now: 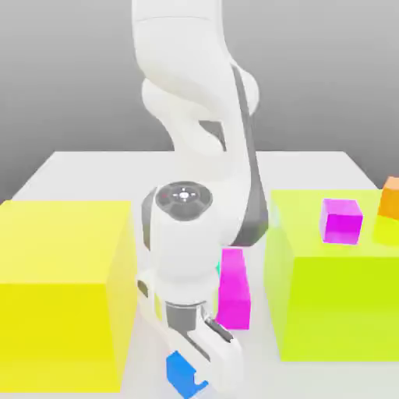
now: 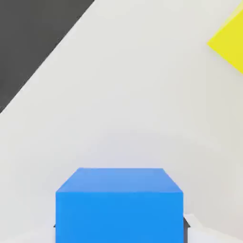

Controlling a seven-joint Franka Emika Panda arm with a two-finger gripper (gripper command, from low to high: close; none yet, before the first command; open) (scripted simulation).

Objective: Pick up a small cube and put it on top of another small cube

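**Blue cube pinched between the fingers, low on the table**

So the jaws were closed in on the small bright blue matte cube [image 1: 181, 372], gripping it from both sides. The two-finger gripper [image 1: 196, 376] pointed down at the white tabletop [image 1: 93, 167], near the front edge in the exterior view, with the cube down at table level. From the hand view the blue cube [image 2: 118, 209] sat right between the fingers, white table behind it and a corner of yellow off to one side.

Going outward: a flat magenta block [image 1: 234, 290] stood just behind the hand. A big yellow block [image 1: 58, 288] was on the exterior view's left, another big yellow-green block [image 1: 335, 300] on its right. The small magenta-purple cube [image 1: 341, 221] rested on top of that right block, well apart from the gripper, with a small orange cube [image 1: 390, 199] near it at the frame edge.
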